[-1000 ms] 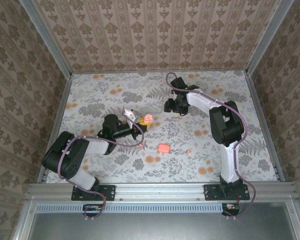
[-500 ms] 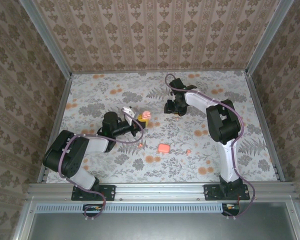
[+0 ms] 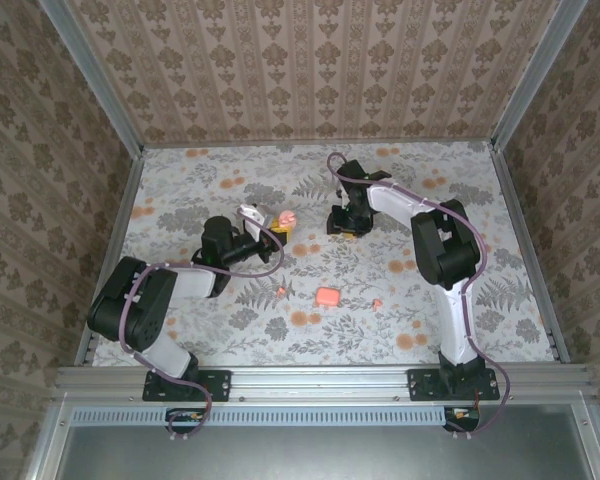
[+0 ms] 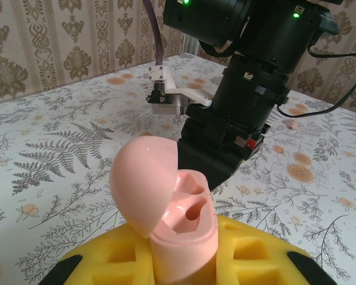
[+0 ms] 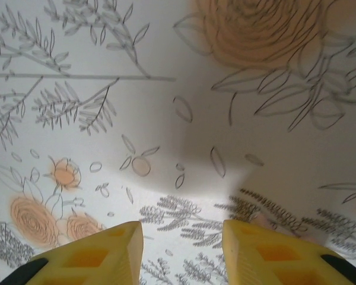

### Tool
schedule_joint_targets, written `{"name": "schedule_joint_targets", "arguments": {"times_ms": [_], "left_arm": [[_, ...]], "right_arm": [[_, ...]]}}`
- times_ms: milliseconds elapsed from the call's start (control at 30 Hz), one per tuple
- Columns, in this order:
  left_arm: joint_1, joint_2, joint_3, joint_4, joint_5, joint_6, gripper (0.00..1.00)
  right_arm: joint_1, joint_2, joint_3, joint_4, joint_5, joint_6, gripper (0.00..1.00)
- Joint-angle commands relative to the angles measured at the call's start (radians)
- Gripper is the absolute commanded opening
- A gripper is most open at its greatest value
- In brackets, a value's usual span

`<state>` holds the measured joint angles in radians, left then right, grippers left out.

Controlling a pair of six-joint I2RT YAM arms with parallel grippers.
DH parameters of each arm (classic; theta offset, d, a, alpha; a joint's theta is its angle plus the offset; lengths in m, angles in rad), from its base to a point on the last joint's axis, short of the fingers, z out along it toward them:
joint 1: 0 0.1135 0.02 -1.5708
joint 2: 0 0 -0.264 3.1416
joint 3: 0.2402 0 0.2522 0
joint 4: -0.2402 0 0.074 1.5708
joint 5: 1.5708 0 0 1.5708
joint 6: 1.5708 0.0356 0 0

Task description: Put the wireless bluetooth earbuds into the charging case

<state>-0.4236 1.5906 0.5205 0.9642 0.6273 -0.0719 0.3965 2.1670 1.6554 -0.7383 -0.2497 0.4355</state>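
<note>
My left gripper [image 3: 278, 230] is shut on the charging case [image 3: 287, 219], a smooth salmon-pink case held upright above the cloth. In the left wrist view the case [image 4: 184, 208] stands between my yellow fingers [image 4: 267, 255] with its lid tipped open to the left and two bare sockets showing. Two tiny coral earbuds lie on the cloth, one [image 3: 284, 290] near the left arm and one [image 3: 377, 302] further right. My right gripper [image 3: 345, 222] hangs just right of the case, low over the cloth. Its jaws [image 5: 181, 228] stand open with nothing between them.
A small orange rounded-square piece [image 3: 327, 296] lies on the flowered cloth between the two earbuds. The right arm's black wrist [image 4: 249, 89] looms close behind the held case. Patterned walls enclose the table on three sides [image 3: 310, 70].
The left gripper has carried the open case away from the near edge and slightly left, farther from the right gripper. The right gripper has barely shifted.
</note>
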Motion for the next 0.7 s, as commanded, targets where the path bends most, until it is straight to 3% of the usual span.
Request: {"name": "schedule_joint_targets", "arguments": {"times_ms": [0, 300, 667], "left_arm": [[0.009, 0.014, 0.034, -0.014, 0.008, 0.003, 0.17], [0.015, 0.019, 0.05, -0.037, 0.008, -0.002, 0.17], [0.043, 0.026, 0.102, -0.109, 0.044, -0.007, 0.17]], "right_arm": [[0.016, 0.006, 0.028, -0.083, -0.037, -0.042, 0.4], [0.022, -0.046, 0.025, -0.14, -0.012, -0.047, 0.4], [0.021, -0.004, 0.161, -0.214, 0.172, 0.057, 0.48]]}}
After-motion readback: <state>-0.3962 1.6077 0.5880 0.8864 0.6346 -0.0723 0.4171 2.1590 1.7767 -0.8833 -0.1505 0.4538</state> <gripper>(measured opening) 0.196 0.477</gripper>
